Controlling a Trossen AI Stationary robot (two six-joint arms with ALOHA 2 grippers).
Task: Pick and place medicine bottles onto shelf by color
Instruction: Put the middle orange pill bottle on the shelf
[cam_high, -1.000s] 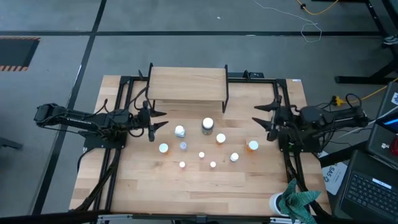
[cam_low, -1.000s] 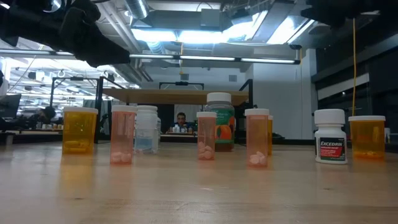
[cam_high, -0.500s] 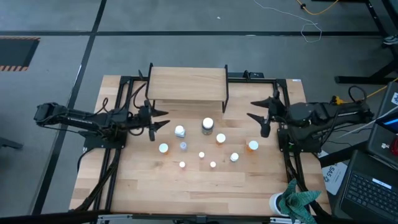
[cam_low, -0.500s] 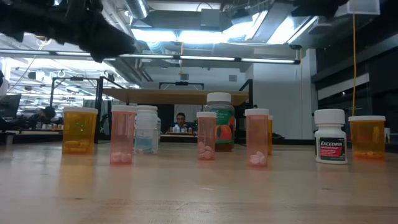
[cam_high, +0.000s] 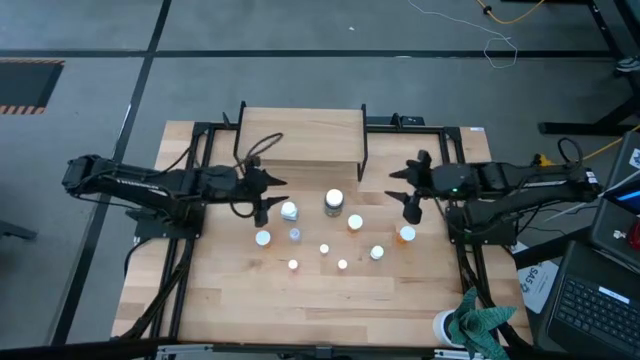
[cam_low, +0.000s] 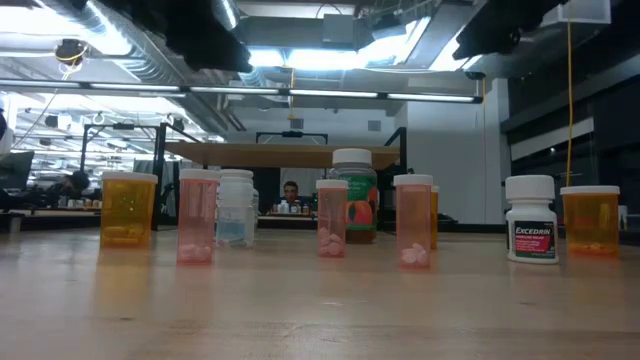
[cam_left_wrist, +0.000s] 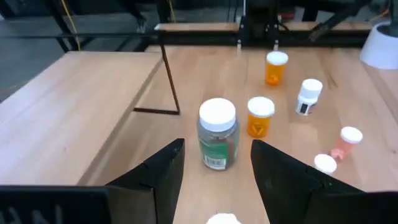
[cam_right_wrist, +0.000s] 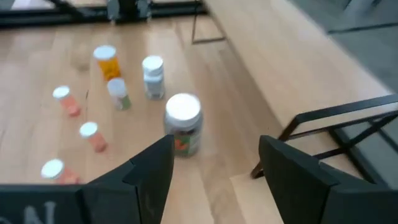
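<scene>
Left arm: stretched well above the table from its left edge, nearly horizontal, wrist toward the bottles.
Left gripper (cam_high: 268, 193): fingers spread, nothing between them; it hovers just beside the leftmost bottles, in front of the shelf's left leg.
Blurred at left: in the low view a dark underside of the arm shows along the upper edge; the fingers are blurred there.
Shelf (cam_high: 300, 137): flat rectangular light-wood board on thin black wire legs, at the table's far middle; nothing on it.
Table (cam_high: 230, 300): pale butcher-block planks, smooth.
Medicine bottles (cam_high: 333, 201): all on the tabletop in front of the shelf, between the two grippers; small upright cylinders with white caps.
Green bottle (cam_left_wrist: 217, 134): larger, dark body with a label, nearest the shelf.
Orange bottles (cam_low: 128, 208): translucent amber; the slim ones show pale pills at the bottom.
White bottle (cam_low: 530, 232): opaque, dark printed label.
Hard to read: from above, body colours hide under the caps.
Right arm: reaches in level from the right edge.
Right gripper (cam_high: 404, 189): fingers apart, empty, just beside the rightmost orange bottle.
Cup with teal cloth (cam_high: 470, 322): front right corner, partly cut off.
</scene>
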